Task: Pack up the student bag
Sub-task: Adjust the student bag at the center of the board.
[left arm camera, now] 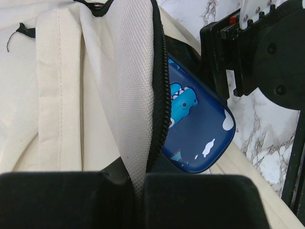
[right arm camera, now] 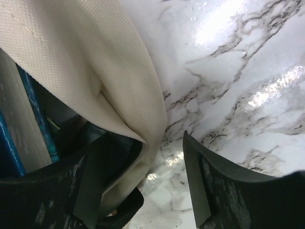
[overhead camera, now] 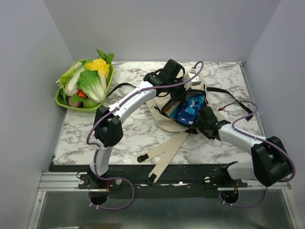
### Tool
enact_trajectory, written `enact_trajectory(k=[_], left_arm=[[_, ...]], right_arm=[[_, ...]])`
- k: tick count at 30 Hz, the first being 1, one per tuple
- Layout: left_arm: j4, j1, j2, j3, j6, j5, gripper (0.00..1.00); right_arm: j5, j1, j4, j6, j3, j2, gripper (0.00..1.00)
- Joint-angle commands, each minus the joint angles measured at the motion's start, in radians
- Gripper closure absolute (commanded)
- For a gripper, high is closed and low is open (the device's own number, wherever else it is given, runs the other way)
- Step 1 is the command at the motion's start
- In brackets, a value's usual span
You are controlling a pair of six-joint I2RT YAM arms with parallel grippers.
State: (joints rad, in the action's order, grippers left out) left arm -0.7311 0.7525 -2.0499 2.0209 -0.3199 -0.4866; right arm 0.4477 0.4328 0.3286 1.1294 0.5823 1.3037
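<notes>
Left gripper point(left arm camera: 138, 183) is clamped on the bag's point(left arm camera: 62, 95) zipper edge; right gripper point(right arm camera: 143, 162) is spread astride the bag's rim, one finger inside, one outside.

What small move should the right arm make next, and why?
Probably close the right gripper: its open fingers straddle the rim of the student bag, while the left gripper pinches the zipper edge beside the pencil case.

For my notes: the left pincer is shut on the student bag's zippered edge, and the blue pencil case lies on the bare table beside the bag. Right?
No: the blue pencil case sits in the opening of the student bag, as the left wrist view shows. The left pincer is shut on the zippered edge.
</notes>
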Motion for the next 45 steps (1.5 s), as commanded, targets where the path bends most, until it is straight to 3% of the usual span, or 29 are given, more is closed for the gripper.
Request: enact_trajectory(k=[1,4,8,12,20,25,28,32,37,40,45], left_arm=[[-0.01,-0.004,0.053,0.001,0.018,-0.05,1.0],[-0.019,-0.005,0.054,-0.002,0.012,-0.049,1.0],[-0.016,-0.007,0.065,-0.021,0.007,-0.043,1.0],[-0.01,-0.01,0.069,-0.024,0.01,-0.046,1.0],[-0.051,-0.027,0.042,0.076,0.019,0.011,1.0],[-0.178,-0.047,-0.081,0.426,0.015,0.117,1.0],[-0.188,-0.054,-0.096,0.507,0.016,0.167,1.0],[-0.107,-0.051,-0.007,0.377,0.022,0.157,0.98],[-0.08,-0.025,0.062,0.162,0.009,0.128,0.98],[-0.128,-0.013,0.042,0.142,-0.001,0.099,0.99],[-0.209,0.021,0.036,0.111,-0.042,-0.064,0.99]], right_arm=[[0.009,0.001,-0.059,0.02,0.036,0.068,0.31],[0.003,0.001,-0.066,0.01,0.051,0.118,0.42],[0.013,0.004,-0.079,0.001,0.019,0.085,0.65],[0.006,0.004,-0.072,-0.011,-0.006,0.017,0.99],[-0.012,0.023,0.001,-0.108,0.072,-0.317,0.99],[-0.127,0.027,0.079,-0.177,0.278,-0.363,1.0],[-0.187,0.026,0.121,-0.215,0.444,-0.334,0.99],[-0.259,0.027,0.159,-0.22,0.58,-0.296,0.99],[-0.347,0.027,0.128,-0.175,0.565,-0.285,0.99],[-0.322,0.027,0.139,-0.18,0.538,-0.291,0.99],[-0.282,0.027,0.217,-0.178,0.461,-0.328,0.99]])
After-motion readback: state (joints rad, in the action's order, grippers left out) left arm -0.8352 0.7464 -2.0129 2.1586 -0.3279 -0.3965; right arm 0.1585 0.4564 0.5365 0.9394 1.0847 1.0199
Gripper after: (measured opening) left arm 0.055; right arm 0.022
